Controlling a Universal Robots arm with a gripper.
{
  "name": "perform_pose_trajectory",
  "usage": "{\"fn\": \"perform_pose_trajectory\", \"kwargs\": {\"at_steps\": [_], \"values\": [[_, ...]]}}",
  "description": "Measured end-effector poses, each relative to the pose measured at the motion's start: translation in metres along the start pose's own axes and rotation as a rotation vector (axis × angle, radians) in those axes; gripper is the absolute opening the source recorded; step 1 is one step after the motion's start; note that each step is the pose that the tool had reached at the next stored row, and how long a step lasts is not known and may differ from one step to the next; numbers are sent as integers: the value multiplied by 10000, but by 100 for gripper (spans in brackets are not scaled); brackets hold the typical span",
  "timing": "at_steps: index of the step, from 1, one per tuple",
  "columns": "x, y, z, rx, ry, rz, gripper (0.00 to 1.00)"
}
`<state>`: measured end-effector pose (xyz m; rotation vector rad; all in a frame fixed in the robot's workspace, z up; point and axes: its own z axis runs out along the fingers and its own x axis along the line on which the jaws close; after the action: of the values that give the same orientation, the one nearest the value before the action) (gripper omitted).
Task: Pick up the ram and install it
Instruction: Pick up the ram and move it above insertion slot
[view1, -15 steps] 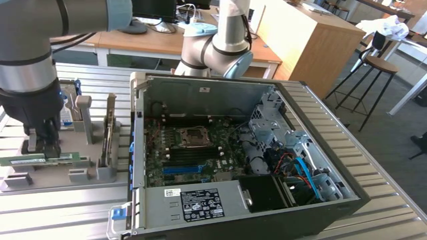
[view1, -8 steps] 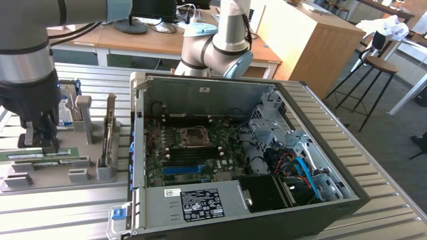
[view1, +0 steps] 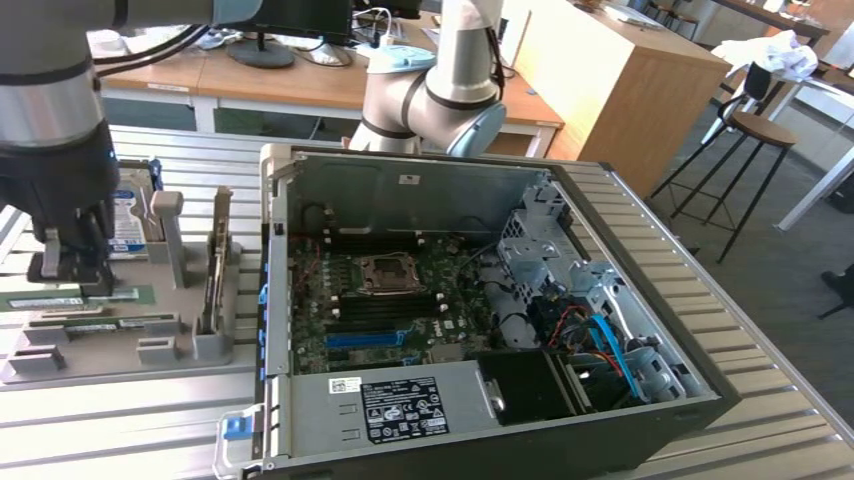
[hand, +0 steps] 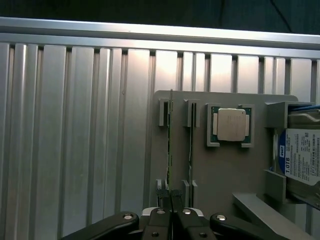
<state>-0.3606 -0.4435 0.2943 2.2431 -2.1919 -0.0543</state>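
The ram (hand: 169, 140) is a thin green stick held on edge above its empty slot in the grey holder tray (hand: 220, 170). My gripper (hand: 169, 196) is shut on the ram's middle, one finger on each side. In the exterior view my gripper (view1: 70, 280) reaches straight down onto the ram (view1: 40, 301) at the exterior view's left. A second green stick (hand: 190, 150) stands in the neighbouring slot, parallel and untouched. The open computer case (view1: 627, 330) lies to the exterior view's right, with its motherboard (view1: 387, 310) exposed.
A square silver CPU (hand: 230, 124) sits in its pocket on the tray, and a hard drive (hand: 302, 155) stands beside it. A second robot arm (view1: 441, 90) rises behind the case. Everything rests on a ribbed metal table (view1: 134, 420). A stool (view1: 761, 130) stands at the back right.
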Motion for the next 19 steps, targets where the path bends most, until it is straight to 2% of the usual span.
{"fn": "perform_pose_trajectory", "kwargs": {"at_steps": [19], "values": [[-9,11,-413,3,-4,127,11]]}}
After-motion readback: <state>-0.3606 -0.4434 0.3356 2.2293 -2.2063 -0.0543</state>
